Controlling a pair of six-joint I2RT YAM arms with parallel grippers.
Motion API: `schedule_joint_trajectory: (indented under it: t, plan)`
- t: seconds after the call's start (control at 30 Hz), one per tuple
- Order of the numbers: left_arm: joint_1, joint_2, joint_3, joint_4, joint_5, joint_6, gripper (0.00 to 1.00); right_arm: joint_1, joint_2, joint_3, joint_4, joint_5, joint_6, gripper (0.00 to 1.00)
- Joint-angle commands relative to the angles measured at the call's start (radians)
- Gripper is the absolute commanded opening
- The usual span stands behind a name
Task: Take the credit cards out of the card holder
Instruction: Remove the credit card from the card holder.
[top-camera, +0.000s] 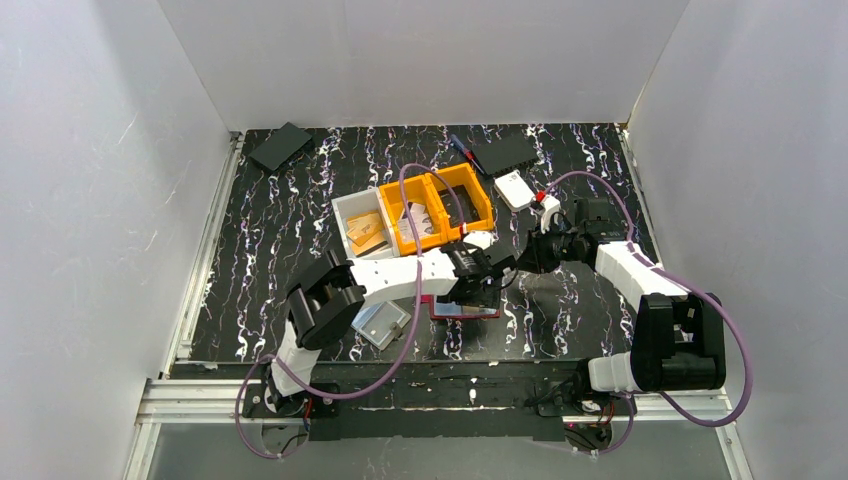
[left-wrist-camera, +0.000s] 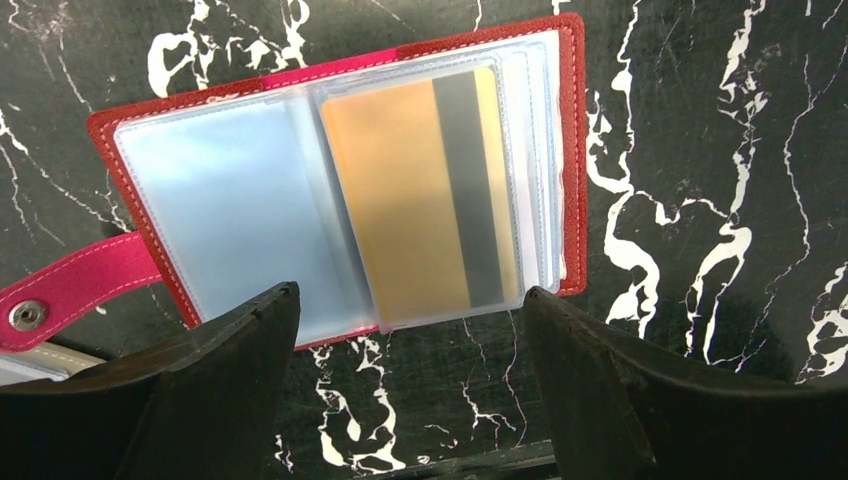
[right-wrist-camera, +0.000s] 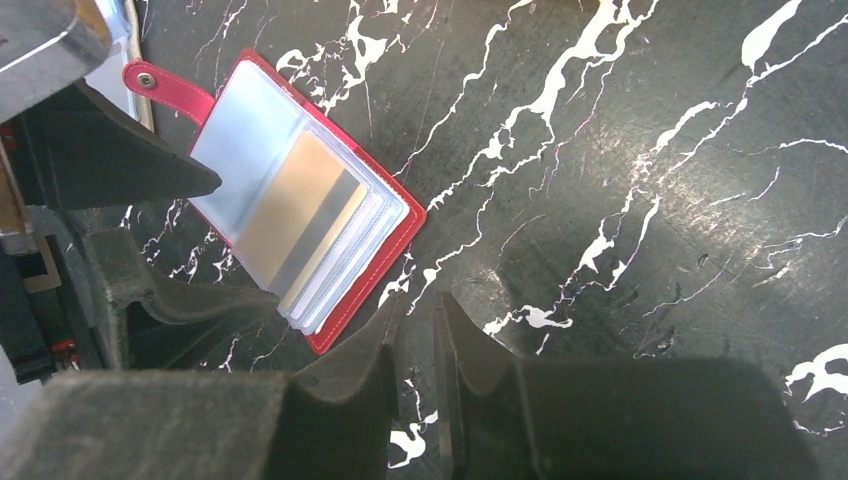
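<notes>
Above card holder | left pincer wide, empty | right pincer barely open

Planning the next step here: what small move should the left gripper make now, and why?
Probably lower the left gripper and pinch the near edge of the orange card: its jaws stand open right above the card holder, which lies open with that card still sleeved.
</notes>
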Motion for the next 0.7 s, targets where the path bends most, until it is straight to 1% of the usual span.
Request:
schedule_joint_trajectory:
  t: [0.0,0.2,0.43,0.57,0.67]
  plan:
    - [0.009,0.021,0.042,-0.042,-0.026,-0.005,0.8,0.002,0.0,0.013,-0.001,-0.023,0.009,0.24]
    - [0.019,0.051,0.054,-0.034,0.002,-0.007,0.8,0.003,0.005,0.015,-0.003,-0.022,0.008,0.24]
    - [0.032,0.053,0.022,-0.033,0.013,-0.019,0.68,0.003,0.007,0.016,-0.005,-0.024,0.007,0.24]
    - [0.038,0.013,-0.045,0.001,0.023,-0.027,0.55,0.003,0.009,0.016,-0.009,-0.024,0.004,0.23]
    - [0.052,-0.04,-0.121,0.061,0.054,-0.038,0.51,0.005,0.011,0.016,-0.013,-0.032,0.001,0.23]
